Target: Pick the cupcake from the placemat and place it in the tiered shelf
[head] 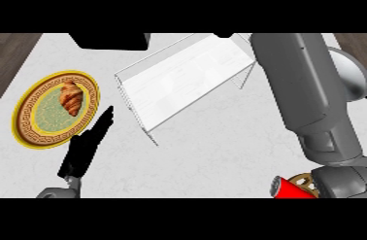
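Left hand (84, 147): lower left of the frame, fingers straight, holding nothing, just beside the plate.
Right hand: hidden; only the grey forearm (308, 98) shows at right.
Cupcake: cannot tell where it is.
Tiered shelf (183, 76): upper centre on the counter (215, 151).
Plate (43, 112): left, carrying a croissant (71, 98).
Red object (292, 188): lower right edge.
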